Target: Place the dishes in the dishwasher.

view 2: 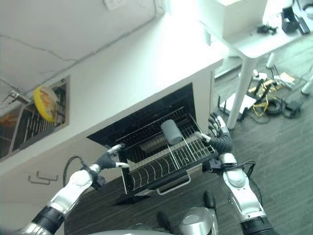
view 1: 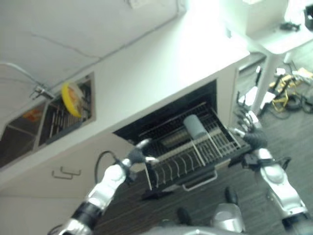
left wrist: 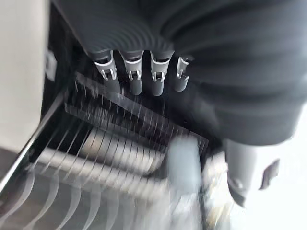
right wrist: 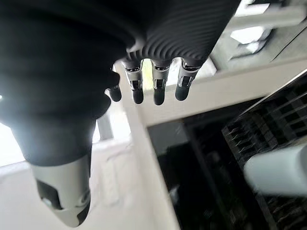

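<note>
- The black wire dishwasher rack (view 2: 161, 156) is pulled out of the dark dishwasher opening (view 2: 146, 115) under the white tabletop (view 2: 161, 63), and the two hands flank it, one at each front corner.
- A grey cylindrical cup (view 2: 171, 131) stands upright in the rack, towards the back and right of centre.
- The left hand (view 2: 108, 160) sits at the rack's left edge with its fingers relaxed and grasping nothing; in the left wrist view its straight fingers (left wrist: 135, 82) point over the rack's tines.
- The right hand (view 2: 220, 139) is just beside the rack's right front corner, fingers spread and empty; its wrist view shows the fingers (right wrist: 158, 91) hanging loose beside the rack.
- A yellow round plate (view 2: 45, 104) stands on edge in a wire drying rack (view 2: 29, 127) set into the tabletop far to the left, well apart from both hands.
- That plate looks like the dish not yet loaded, and it lies up and to the left of the rack, so the left hand is clearly the nearer one for fetching it.
- The upright tines at the rack's front row stand free, which seems the likely slot for it.
</note>
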